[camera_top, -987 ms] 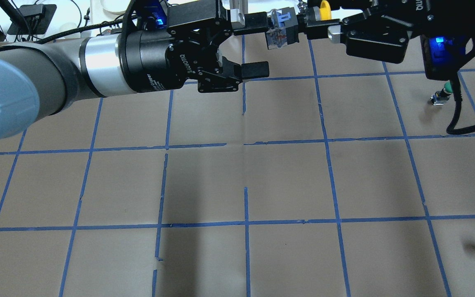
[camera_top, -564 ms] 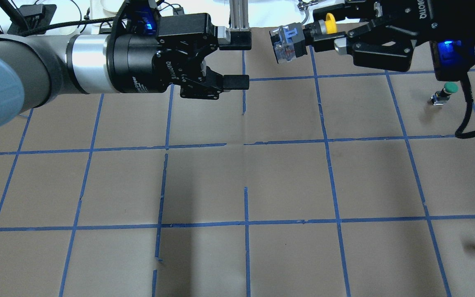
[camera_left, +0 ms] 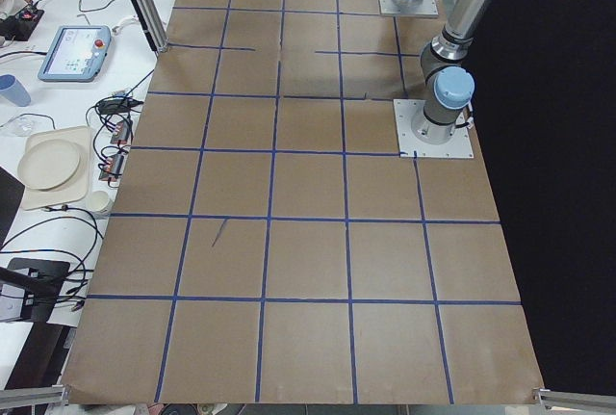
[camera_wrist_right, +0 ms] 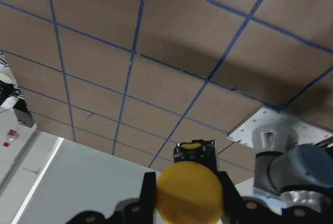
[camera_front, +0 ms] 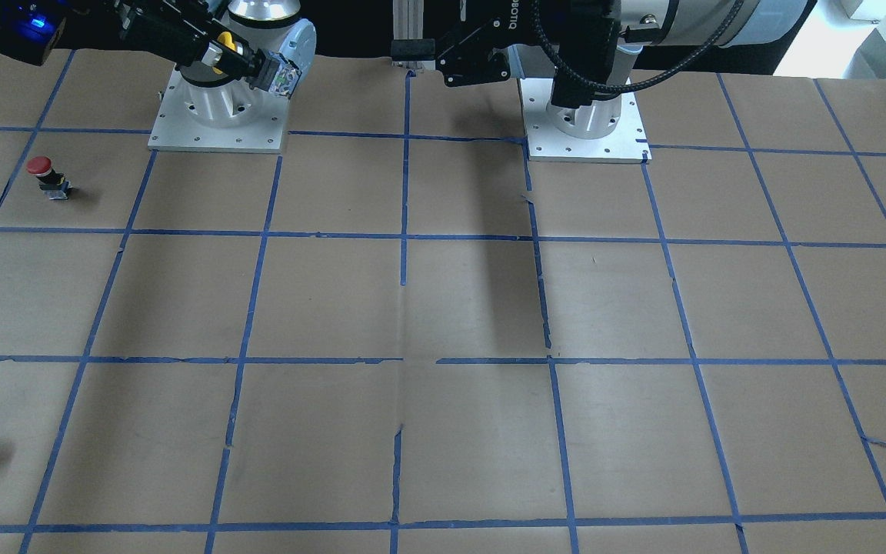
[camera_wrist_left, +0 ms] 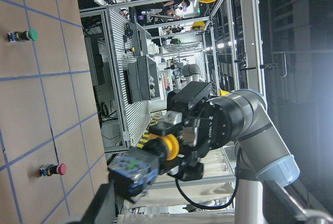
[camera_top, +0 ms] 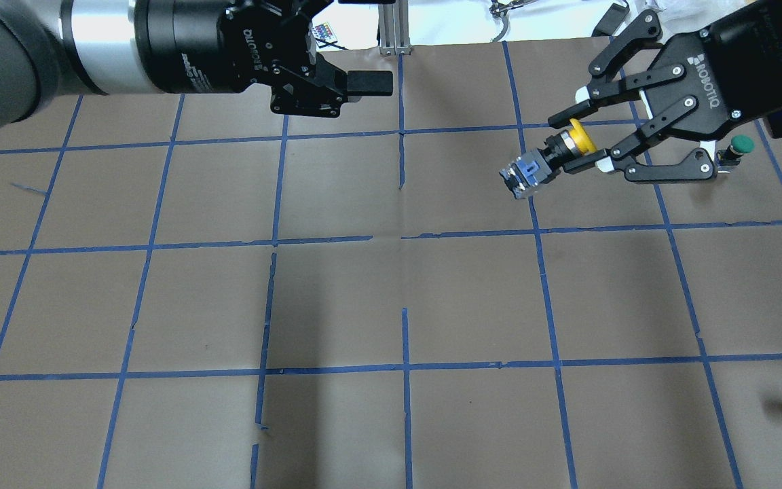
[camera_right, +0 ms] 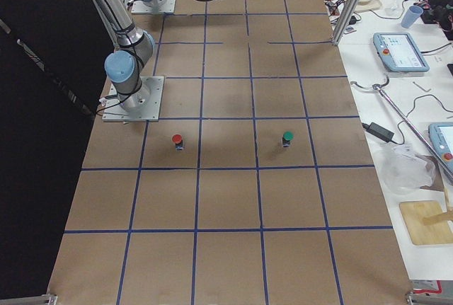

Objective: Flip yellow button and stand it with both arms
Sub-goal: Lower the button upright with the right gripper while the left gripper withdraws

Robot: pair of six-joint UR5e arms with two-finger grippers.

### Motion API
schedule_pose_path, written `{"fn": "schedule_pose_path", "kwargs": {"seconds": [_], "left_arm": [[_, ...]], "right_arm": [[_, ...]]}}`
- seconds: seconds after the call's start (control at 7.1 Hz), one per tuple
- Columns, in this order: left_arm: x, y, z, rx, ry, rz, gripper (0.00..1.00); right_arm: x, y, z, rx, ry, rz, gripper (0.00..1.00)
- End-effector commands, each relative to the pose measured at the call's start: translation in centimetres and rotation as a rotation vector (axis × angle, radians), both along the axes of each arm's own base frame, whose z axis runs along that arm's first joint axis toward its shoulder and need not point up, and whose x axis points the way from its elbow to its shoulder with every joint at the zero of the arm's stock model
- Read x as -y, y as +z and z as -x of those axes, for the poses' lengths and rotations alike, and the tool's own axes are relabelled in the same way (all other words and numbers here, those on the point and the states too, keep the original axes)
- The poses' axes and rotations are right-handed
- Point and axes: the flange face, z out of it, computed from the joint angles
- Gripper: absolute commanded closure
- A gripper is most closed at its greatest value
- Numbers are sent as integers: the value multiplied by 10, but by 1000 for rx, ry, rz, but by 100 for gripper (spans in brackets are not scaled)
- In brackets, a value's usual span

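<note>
Change: left gripper (camera_top: pixel 362 51) has let go and backed off, jaws wide, empty; right gripper (camera_top: pixel 578 146) alone clamps yellow button (camera_top: pixel 552 159) by its neck, sideways above the table | Meaning: flip likely done, standing it remains | Nearby: green-capped button (camera_top: pixel 737 148) on the table, far below the right fingers, no bump risk; red-capped button (camera_front: pixel 47 175) well apart.

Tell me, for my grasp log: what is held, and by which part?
The right hand grips the yellow-capped black-and-grey push-button by its neck beside the cap.
</note>
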Motion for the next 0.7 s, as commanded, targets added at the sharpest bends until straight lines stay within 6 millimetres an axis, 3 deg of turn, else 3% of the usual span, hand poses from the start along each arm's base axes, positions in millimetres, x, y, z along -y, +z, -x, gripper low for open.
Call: {"fn": "schedule_pose_path", "kwargs": {"seconds": [0.0, 0.14, 0.56], "left_arm": [[16, 21, 0, 20, 27, -115, 0], [24, 14, 2, 23, 32, -134, 1], [24, 5, 2, 62, 32, -44, 2]], "right_arm": [[-13, -14, 14, -181, 360, 154, 76], [-16, -18, 22, -242, 489, 187, 78], [-20, -29, 46, -311, 1083, 407, 86]]}}
